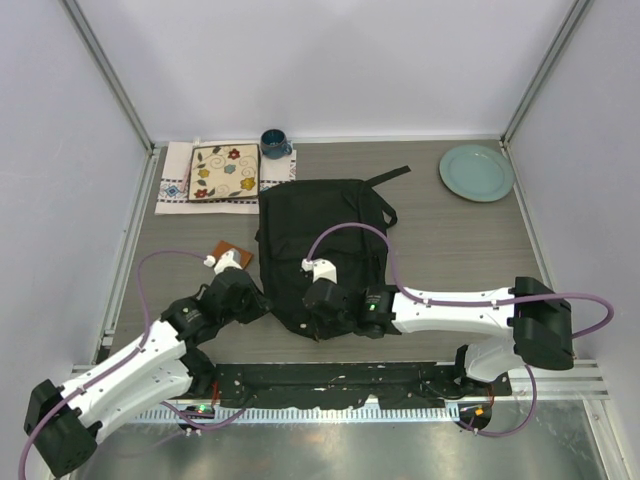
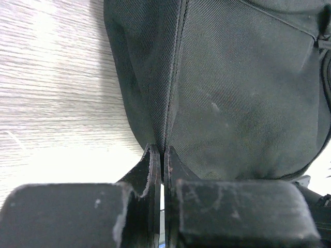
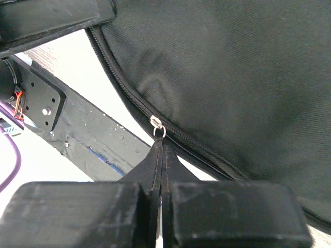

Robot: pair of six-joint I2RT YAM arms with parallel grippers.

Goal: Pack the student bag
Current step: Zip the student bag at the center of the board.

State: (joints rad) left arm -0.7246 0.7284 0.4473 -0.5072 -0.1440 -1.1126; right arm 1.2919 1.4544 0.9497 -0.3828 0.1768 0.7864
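The student bag point(image 1: 325, 250), a large black fabric backpack, lies flat in the middle of the table with a strap point(image 1: 388, 177) trailing toward the back. My left gripper point(image 1: 262, 302) is at the bag's near left edge. In the left wrist view its tips point(image 2: 163, 155) are shut on a raised seam of the bag point(image 2: 232, 93). My right gripper point(image 1: 318, 320) is at the bag's near edge. In the right wrist view it point(image 3: 161, 147) is shut on the black pull tab hanging from the silver zip slider point(image 3: 156, 124); the zip point(image 3: 124, 88) is only partly closed.
A small brown booklet point(image 1: 232, 254) lies left of the bag by the left wrist. At the back left a floral-patterned square point(image 1: 225, 172) rests on a white cloth point(image 1: 172, 190), next to a blue mug point(image 1: 274, 144). A pale green plate point(image 1: 476, 172) sits back right.
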